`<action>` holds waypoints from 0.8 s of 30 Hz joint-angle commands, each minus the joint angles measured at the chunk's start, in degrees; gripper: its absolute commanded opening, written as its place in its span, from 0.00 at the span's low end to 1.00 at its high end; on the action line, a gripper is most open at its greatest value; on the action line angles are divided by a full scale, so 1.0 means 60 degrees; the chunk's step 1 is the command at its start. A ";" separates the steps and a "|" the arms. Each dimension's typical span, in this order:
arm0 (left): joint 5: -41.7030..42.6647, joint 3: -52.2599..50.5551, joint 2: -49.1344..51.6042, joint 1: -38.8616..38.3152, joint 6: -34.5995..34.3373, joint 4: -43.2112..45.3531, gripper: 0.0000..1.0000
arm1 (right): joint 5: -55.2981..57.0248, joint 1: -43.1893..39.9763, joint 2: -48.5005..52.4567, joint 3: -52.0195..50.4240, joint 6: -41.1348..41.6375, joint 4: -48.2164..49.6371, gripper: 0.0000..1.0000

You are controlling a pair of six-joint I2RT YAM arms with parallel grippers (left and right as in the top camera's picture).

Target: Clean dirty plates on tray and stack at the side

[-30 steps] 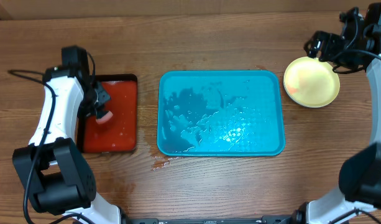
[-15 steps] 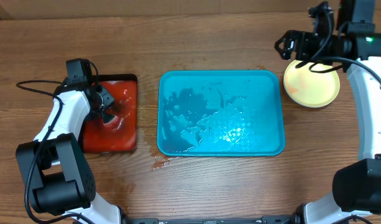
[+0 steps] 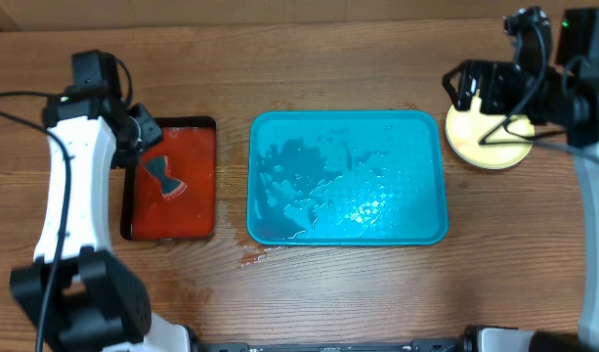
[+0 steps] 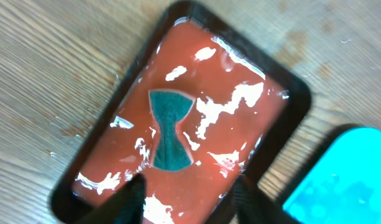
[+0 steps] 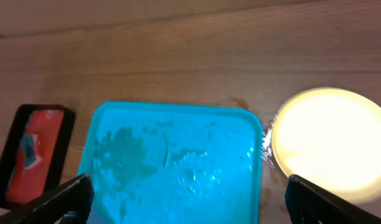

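Raised along the left side: white-shelled left arm (image 3: 69,191), black two-finger left gripper (image 4: 189,199) pointing down, fingers partly spread, empty. Reaching in from the right: white-shelled right arm (image 3: 597,225), black right gripper (image 5: 190,199) spread wide, empty.

Centre: large turquoise rectangular plastic tray (image 3: 348,115), flat on the wooden counter (image 3: 358,293).
Left: small black rectangular plastic tray (image 3: 172,237), beside the turquoise tray and apart from it.
Inside the black tray: dark green hourglass-shaped sponge (image 3: 164,177), near the middle, lying in red liquid (image 3: 192,196).
Right: pale yellow round plastic plate (image 3: 465,142), on the counter just beside the turquoise tray's far right corner.
Front: wet patch (image 3: 252,259) on the counter at the turquoise tray's near left corner.
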 commanded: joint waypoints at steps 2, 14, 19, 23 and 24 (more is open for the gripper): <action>0.0066 0.0273 -0.1027 -0.0011 0.0463 -0.0328 0.75 | 0.0645 -0.0007 -0.0692 0.0186 -0.0197 -0.0630 1.00; 0.0761 -0.2696 -0.4568 -0.0015 0.0933 0.0153 1.00 | 0.0714 -0.0007 -0.3413 -0.3665 -0.0630 0.0397 1.00; 0.0459 -0.4809 -0.6400 -0.0011 -0.0164 0.2040 1.00 | 0.0710 -0.0007 -0.3727 -0.5013 -0.0627 0.1694 1.00; 0.0477 -0.5504 -0.6794 -0.0011 -0.0233 0.2641 0.99 | 0.0714 -0.0007 -0.3424 -0.5071 -0.0627 0.1858 1.00; 0.0474 -0.5559 -0.6750 -0.0011 -0.0229 0.2710 1.00 | 0.0714 -0.0007 -0.3355 -0.5071 -0.0627 0.1865 1.00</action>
